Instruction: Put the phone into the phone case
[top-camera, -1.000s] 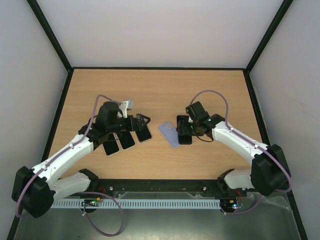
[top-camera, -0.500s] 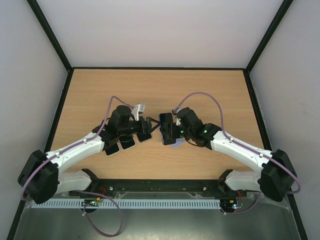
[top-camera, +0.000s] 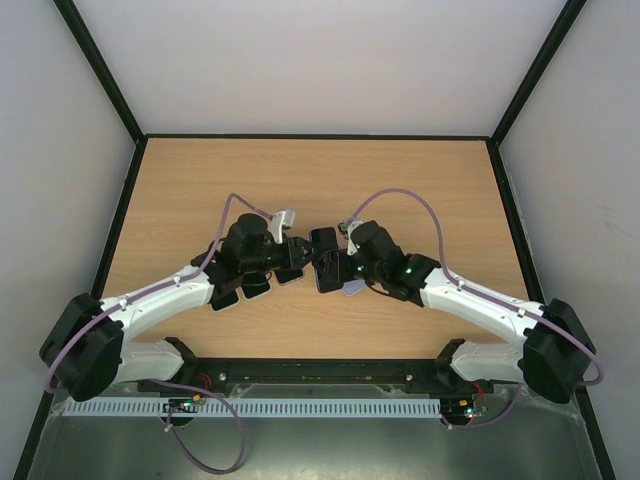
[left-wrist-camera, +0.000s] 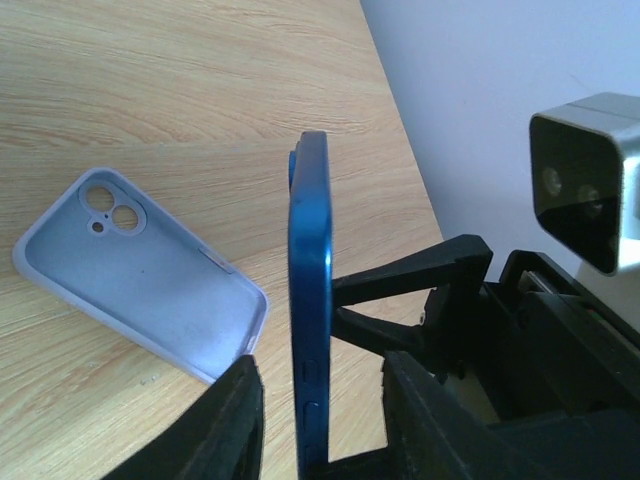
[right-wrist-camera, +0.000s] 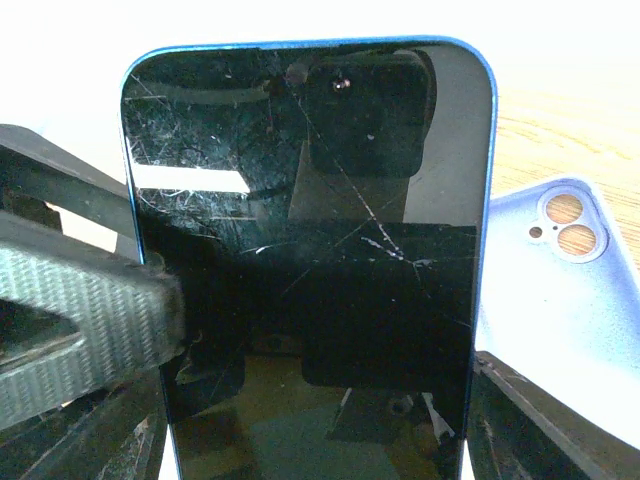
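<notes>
the phone (left-wrist-camera: 310, 250) is grasped upright by the right gripper (right-wrist-camera: 320, 425) and flanked, untouched, by the parted left gripper (left-wrist-camera: 318, 400), with the phone case (left-wrist-camera: 140, 255) laid flat just beside it.

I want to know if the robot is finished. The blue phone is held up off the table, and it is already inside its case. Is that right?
Not finished yet. The blue phone is held up off the table, but it is not inside its case. The case lies empty on the table beside it, as the left wrist view shows.
</notes>
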